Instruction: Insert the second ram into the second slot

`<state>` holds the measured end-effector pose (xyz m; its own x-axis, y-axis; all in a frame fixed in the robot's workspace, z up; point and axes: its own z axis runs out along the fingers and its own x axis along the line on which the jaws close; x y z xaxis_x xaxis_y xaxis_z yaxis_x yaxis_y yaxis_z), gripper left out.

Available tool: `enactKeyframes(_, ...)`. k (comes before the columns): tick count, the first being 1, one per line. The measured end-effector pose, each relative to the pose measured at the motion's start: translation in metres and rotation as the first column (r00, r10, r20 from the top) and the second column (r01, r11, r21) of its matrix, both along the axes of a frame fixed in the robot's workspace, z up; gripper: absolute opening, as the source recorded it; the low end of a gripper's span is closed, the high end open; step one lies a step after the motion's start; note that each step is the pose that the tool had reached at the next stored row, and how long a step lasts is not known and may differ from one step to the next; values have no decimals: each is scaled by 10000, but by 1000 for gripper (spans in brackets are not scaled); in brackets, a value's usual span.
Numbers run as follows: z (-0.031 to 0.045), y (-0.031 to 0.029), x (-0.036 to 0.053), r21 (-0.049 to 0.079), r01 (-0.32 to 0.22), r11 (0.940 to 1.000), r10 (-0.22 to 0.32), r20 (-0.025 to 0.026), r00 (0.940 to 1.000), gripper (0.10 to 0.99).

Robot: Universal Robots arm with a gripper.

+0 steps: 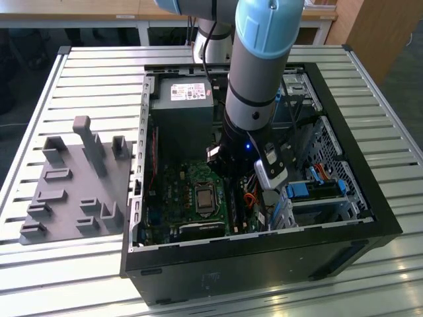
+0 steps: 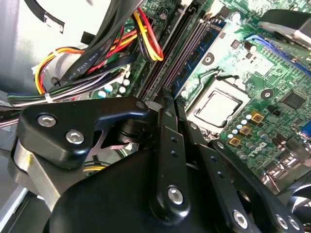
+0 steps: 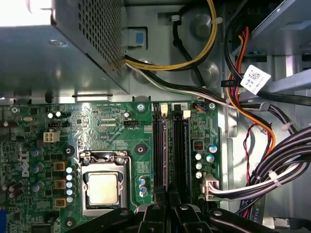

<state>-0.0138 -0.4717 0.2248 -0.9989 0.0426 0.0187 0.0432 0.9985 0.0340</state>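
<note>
Edge-on in the first wrist view, the second ram [image 3: 166,155] is a thin stick standing in a memory slot beside the processor socket [image 3: 103,187]. In the second wrist view its blue board [image 2: 198,49] runs along the dark slots [image 2: 182,46] on the socket's side. My gripper [image 3: 167,196] is shut on the stick's near part, its black fingers [image 2: 167,126] meeting over the slot line. In the exterior view the gripper [image 1: 231,173] is low inside the open computer case [image 1: 264,244], over the motherboard [image 1: 172,198]. The stick's near end and both fingertips are hidden.
The grey power supply [image 1: 182,109] sits behind the board. Bundled cables [image 3: 272,160] hang close beside the slots, and the drive cage with blue clips [image 1: 310,191] is on the exterior view's right. A grey holder plate [image 1: 76,185] lies outside the case on the slatted table [image 1: 99,66].
</note>
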Motion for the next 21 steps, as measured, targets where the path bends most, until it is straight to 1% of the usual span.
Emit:
enactKeyframes(9, -12, 1, 1, 8, 0, 10000, 0, -2, 10000, 137)
enactKeyframes(13, -18, 7, 2, 46, -1, 10000, 1, -2, 10000, 137)
enactKeyframes(16, -20, 14, 4, 47, -7, 10000, 7, -2, 10000, 137)
enactKeyframes(21, -29, 15, 11, 46, -113, 9999, 113, -6, 9999, 137)
